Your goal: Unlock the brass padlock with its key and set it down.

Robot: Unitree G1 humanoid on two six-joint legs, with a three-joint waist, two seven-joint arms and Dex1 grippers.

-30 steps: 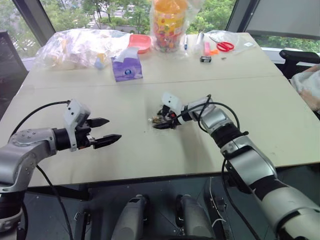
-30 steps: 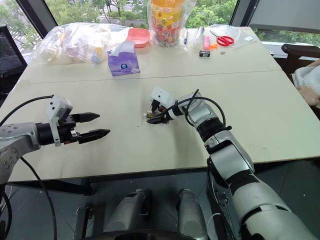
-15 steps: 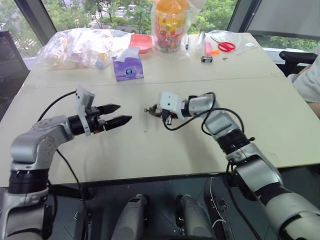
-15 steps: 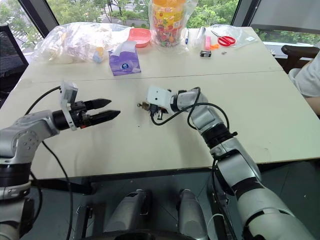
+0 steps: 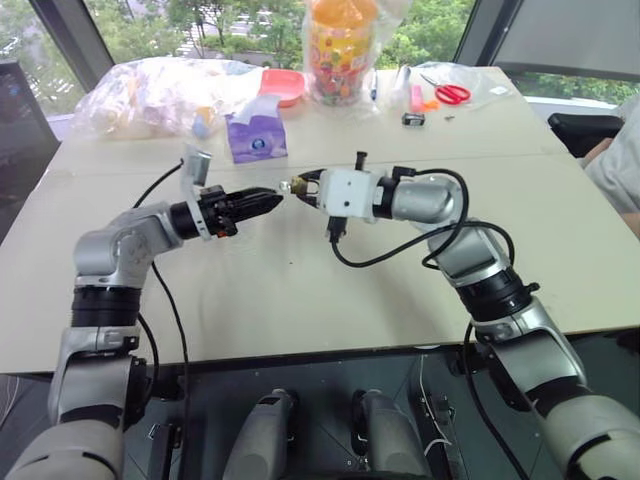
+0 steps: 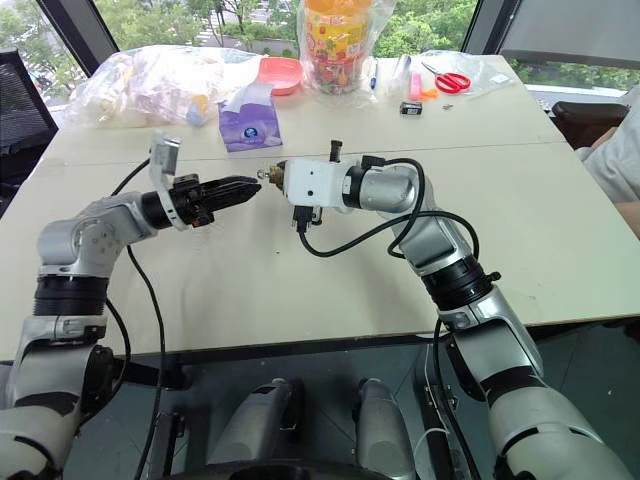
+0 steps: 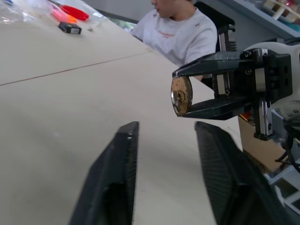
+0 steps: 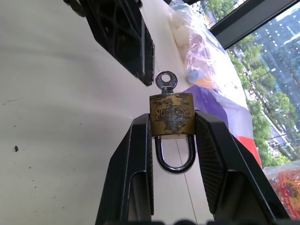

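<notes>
My right gripper [image 8: 172,123] is shut on the brass padlock [image 8: 172,114], pinching the small body by its sides and holding it above the middle of the table [image 5: 300,300]. The silver shackle [image 8: 174,159] points back toward the wrist and looks closed. Its key [image 8: 166,81] sticks out of the far end of the body, toward the left gripper. My left gripper [image 7: 161,129] is level and points at the padlock [image 5: 293,186] from just short of the key. Its fingers [image 7: 117,164] stand apart with nothing between them.
Along the far edge lie clear plastic bags [image 5: 160,92], a purple tissue pack [image 5: 254,140], a pink dish [image 5: 280,84], a snack jar [image 5: 338,50] and red-handled scissors [image 5: 450,92]. A person in a white shirt [image 7: 180,35] sits at the table's right end.
The right gripper closed on the padlock, lifted it off the table and rolled. The left gripper swung up and right to face it, and its fingers came closer together.
</notes>
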